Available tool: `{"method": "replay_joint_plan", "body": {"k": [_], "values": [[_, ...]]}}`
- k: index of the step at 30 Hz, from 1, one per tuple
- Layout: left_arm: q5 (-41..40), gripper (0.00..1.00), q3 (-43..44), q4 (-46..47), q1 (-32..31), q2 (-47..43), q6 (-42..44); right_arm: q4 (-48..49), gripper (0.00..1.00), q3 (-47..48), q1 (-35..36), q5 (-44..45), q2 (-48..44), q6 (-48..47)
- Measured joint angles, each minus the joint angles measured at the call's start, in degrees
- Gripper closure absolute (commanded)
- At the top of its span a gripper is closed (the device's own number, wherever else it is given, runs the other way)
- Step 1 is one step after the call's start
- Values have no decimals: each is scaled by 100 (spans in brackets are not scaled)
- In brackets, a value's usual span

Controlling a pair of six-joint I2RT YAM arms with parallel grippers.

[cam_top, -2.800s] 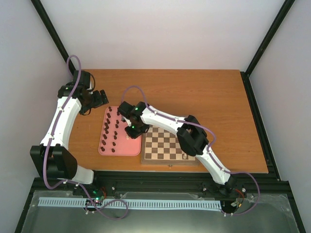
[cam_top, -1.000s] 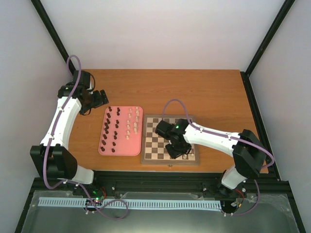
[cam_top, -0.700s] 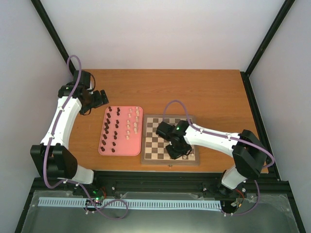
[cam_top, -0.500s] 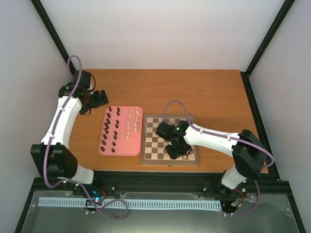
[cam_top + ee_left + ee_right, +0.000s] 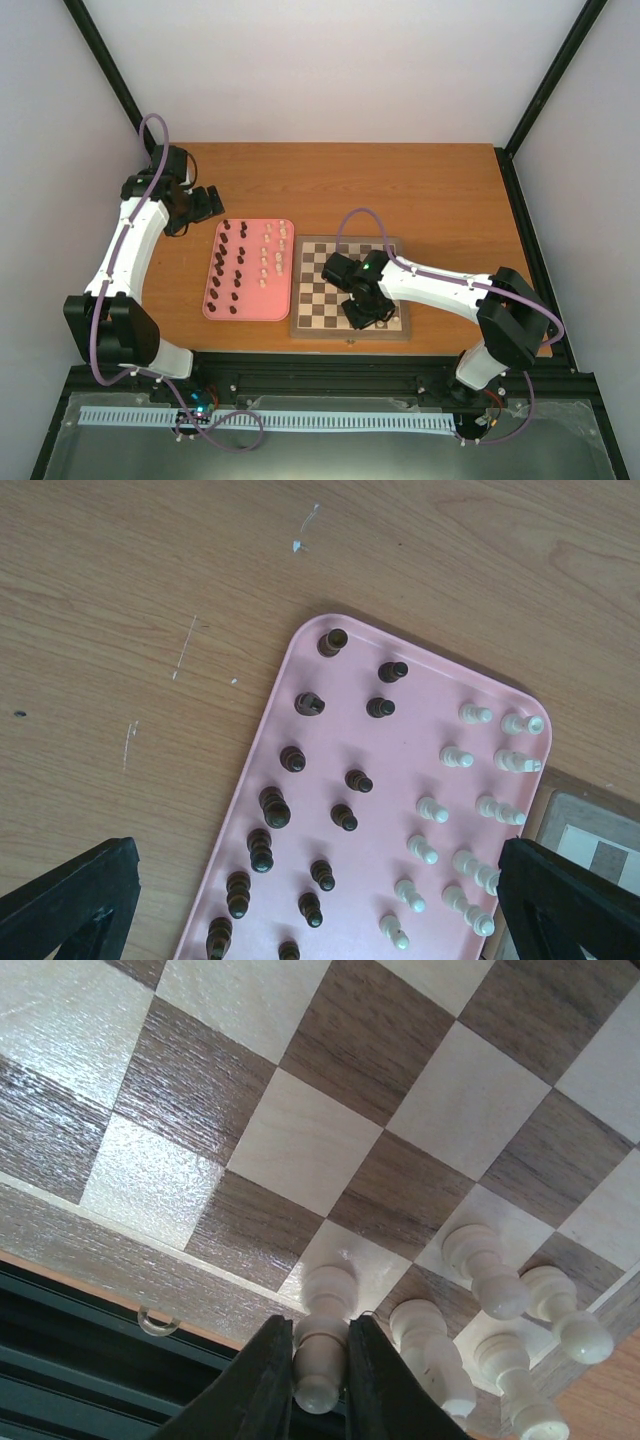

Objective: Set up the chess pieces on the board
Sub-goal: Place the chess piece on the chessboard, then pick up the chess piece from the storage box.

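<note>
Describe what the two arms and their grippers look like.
Both arms are alike: the left arm and right arm have smooth white links between bulky black joints, each trailed by a looping purple cable. A small green light glows on the right arm's wrist. The left gripper and right gripper have plain matte-black fingers.

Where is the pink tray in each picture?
Top external: the pink tray lies just left of the board.
Left wrist: it fills the middle, holding chess pieces; the board's corner peeks in at the lower right.
Right wrist: not in it; only the board and cream pieces show.
Shared landmark: the board, seen in all three views.
</note>
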Motion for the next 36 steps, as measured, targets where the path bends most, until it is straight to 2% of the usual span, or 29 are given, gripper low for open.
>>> {"method": "replay_joint_plan", "body": {"k": [2, 12, 23, 28, 36], "values": [[7, 0, 0, 0, 0, 4, 0, 9, 74, -4, 0, 4, 2, 20], [15, 0, 0, 0, 0, 4, 0, -31, 67, 37, 0, 37, 2, 7], [17, 0, 0, 0, 0, 4, -2, -321, 56, 610, 0, 267, 2, -107], [20, 0, 0, -2, 0, 4, -2, -466, 55, 1285, -2, 328, 245, -284], [44, 0, 0, -4, 0, 4, -2, -260, 54, 2938, -7, 262, 1504, -664]]}}
